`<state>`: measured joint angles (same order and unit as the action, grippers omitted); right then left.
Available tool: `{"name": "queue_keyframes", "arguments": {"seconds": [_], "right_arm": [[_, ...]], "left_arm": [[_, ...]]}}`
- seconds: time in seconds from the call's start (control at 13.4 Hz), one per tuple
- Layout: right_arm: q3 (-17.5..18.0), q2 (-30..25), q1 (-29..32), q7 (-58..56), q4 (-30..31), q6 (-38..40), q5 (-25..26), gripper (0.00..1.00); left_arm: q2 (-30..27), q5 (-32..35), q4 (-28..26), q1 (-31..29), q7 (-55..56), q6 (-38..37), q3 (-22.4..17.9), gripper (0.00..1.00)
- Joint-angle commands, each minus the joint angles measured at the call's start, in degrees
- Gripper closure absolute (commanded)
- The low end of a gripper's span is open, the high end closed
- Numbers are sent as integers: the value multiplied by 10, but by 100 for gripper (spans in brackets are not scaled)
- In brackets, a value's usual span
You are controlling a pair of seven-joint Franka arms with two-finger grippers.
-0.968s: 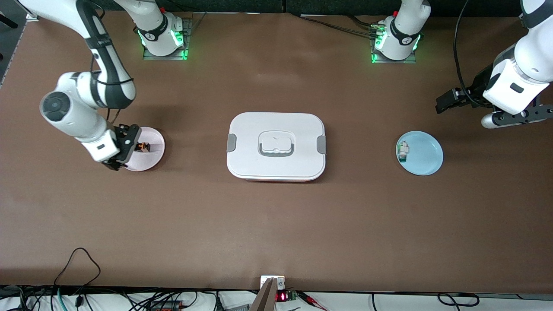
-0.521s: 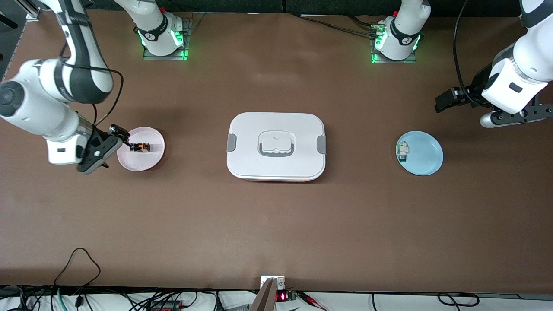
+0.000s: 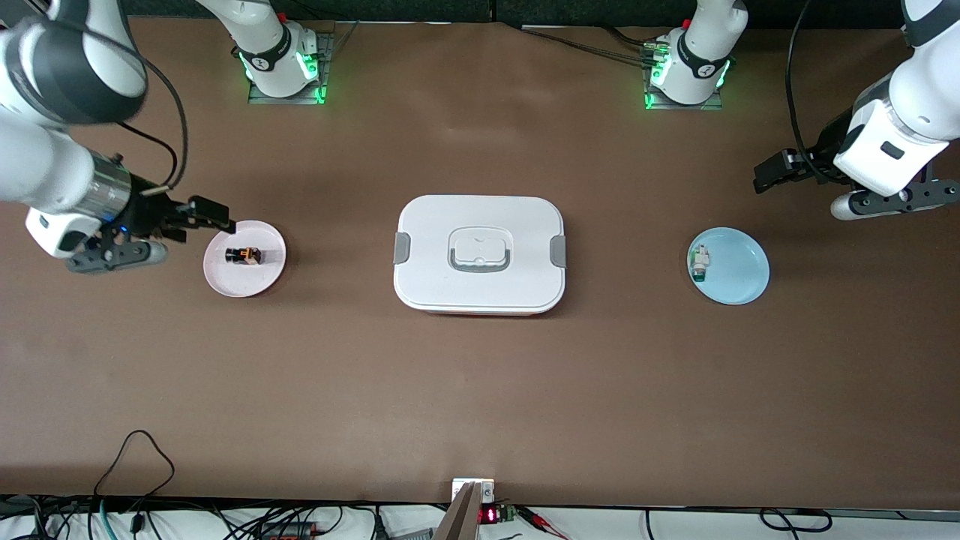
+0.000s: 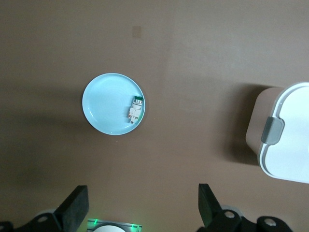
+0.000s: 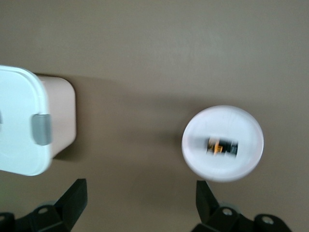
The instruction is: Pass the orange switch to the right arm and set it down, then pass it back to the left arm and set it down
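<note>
The orange switch (image 3: pixel 244 256) lies on a small pink plate (image 3: pixel 262 274) toward the right arm's end of the table; the right wrist view also shows the switch (image 5: pixel 222 146). My right gripper (image 3: pixel 196 219) hangs open and empty over the table just beside that plate's rim. The white box (image 3: pixel 480 289) with grey latches sits mid-table between the two plates. My left gripper (image 3: pixel 772 174) is open and empty, raised over bare table toward the left arm's end. Each wrist view shows its own jaws spread wide: right gripper (image 5: pixel 140 198), left gripper (image 4: pixel 142 205).
A light blue plate (image 3: pixel 739 270) toward the left arm's end holds a small white-and-green component (image 3: pixel 700 264), also seen in the left wrist view as the plate (image 4: pixel 104 104) and component (image 4: pixel 135 109). One latched end of the box (image 4: pixel 289 135) shows there, the box's other latched end (image 5: pixel 21 130) in the right wrist view.
My right gripper has drawn back off the pink plate toward the right arm's end and risen, leaving the switch on the plate. The left arm has barely shifted.
</note>
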<state>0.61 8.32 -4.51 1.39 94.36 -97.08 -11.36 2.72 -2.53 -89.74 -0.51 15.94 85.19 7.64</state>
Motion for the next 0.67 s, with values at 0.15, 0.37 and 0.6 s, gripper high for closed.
{"name": "queue_keyframes", "arguments": {"seconds": [0.15, 0.37, 0.6], "right_arm": [[-8, 8, -2, 34, -72, 52, 128, 0], [-40, 7, -1, 39, -89, 57, 142, 0], [-61, 4, 2, 48, -89, 77, 144, 0]], "left_arm": [[0, 0, 11, -5, -30, 0, 5, 0], [0, 1, 11, -4, -29, -4, 5, 0], [0, 1, 11, -3, -29, -4, 5, 0]]}}
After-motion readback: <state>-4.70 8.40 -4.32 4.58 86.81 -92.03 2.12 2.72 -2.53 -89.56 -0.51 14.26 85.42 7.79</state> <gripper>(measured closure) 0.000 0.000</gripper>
